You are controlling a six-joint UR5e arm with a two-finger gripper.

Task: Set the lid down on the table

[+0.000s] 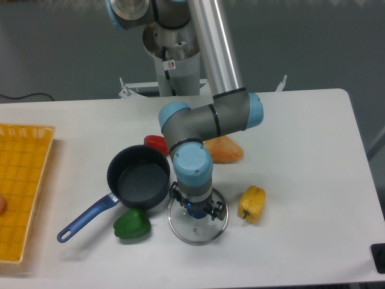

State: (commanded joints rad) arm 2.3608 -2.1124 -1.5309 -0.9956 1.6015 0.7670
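Observation:
The lid (198,227), clear glass with a thin silver rim, lies flat on the white table (301,156) in front of the dark saucepan (139,177). My gripper (197,210) points straight down over the lid's far half. Its blue wrist hides the fingertips and the lid's knob, so I cannot see whether the jaws hold the knob. Only the black finger links show on either side of the wrist.
A green pepper (132,223) lies left of the lid and a yellow pepper (252,203) to its right. A red pepper (156,144) and an orange object (224,150) sit behind the arm. The saucepan's blue handle (86,218) points front left. A yellow mesh tray (21,180) is at the far left.

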